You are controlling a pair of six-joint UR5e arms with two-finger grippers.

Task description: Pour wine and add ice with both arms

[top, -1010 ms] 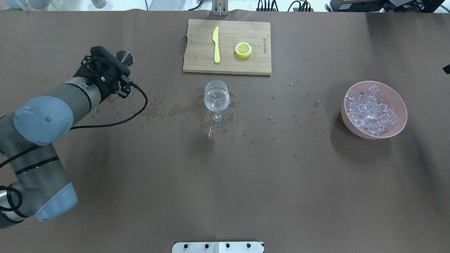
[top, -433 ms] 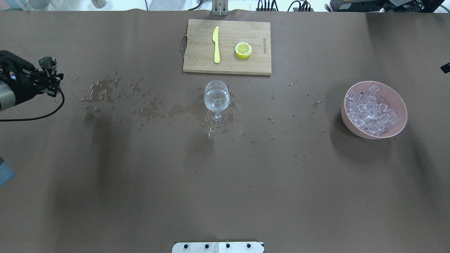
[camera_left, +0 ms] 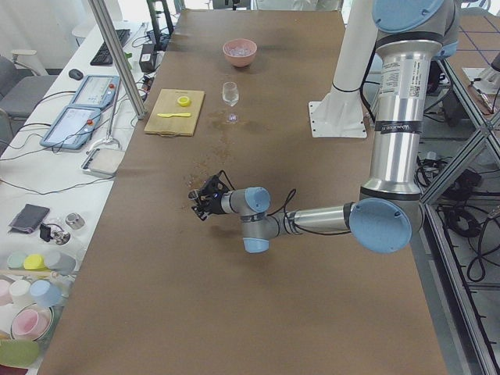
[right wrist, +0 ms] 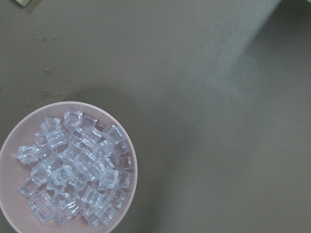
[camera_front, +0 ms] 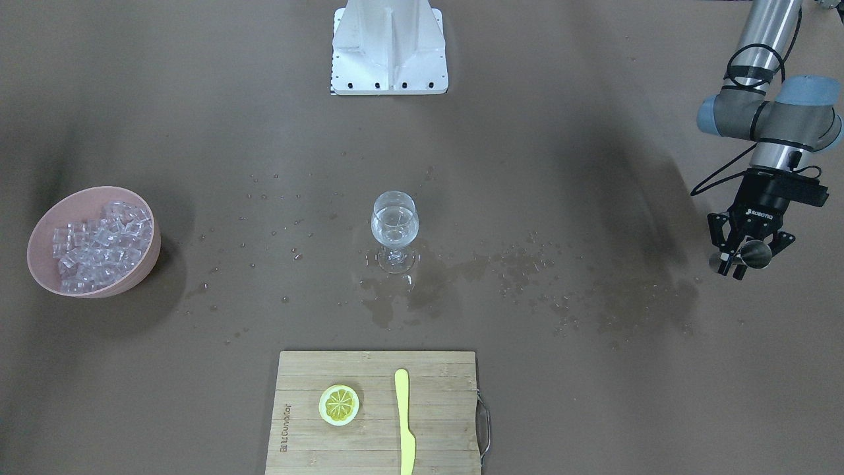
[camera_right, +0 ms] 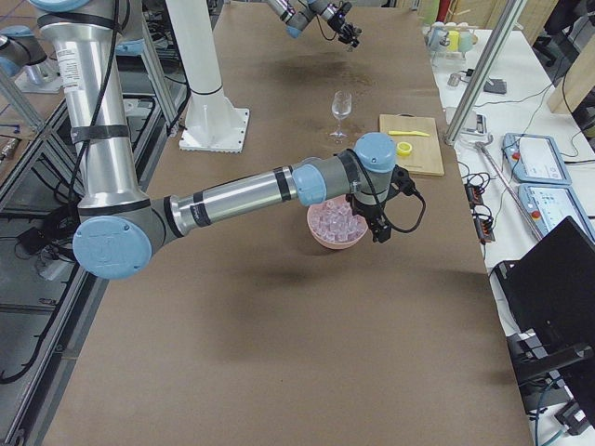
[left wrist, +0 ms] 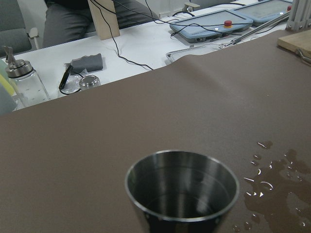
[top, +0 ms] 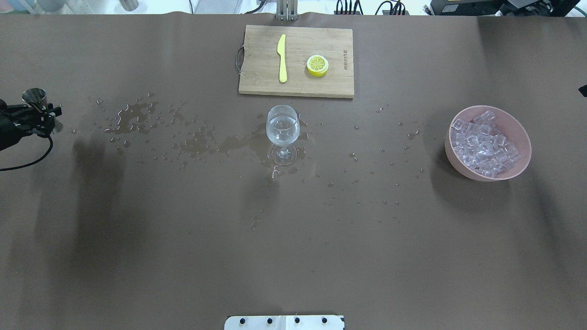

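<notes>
Wine (top: pixel 282 126) stood in the wine glass (top: pixel 283 133) at mid-table. Well to the glass's left, the left gripper (camera_front: pixel 748 258) was clamped on a steel cup (camera_front: pixel 755 253). Well to its right, ice (top: pixel 485 143) filled a pink bowl (top: pixel 463 167); the right gripper (camera_right: pixel 376 225) hung close by, its opening impossible to tell. Beyond the glass lay a cutting board (top: pixel 257 68).

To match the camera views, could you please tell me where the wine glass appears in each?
Front-facing: wine glass at centre, above the cutting board.
Overhead: glass at centre, below the board.
Exterior left: glass top centre, right of the board.
Exterior right: glass upper centre, left of the board.
Left wrist: absent.
Right wrist: absent.
Shared landmark: the cutting board.
</notes>
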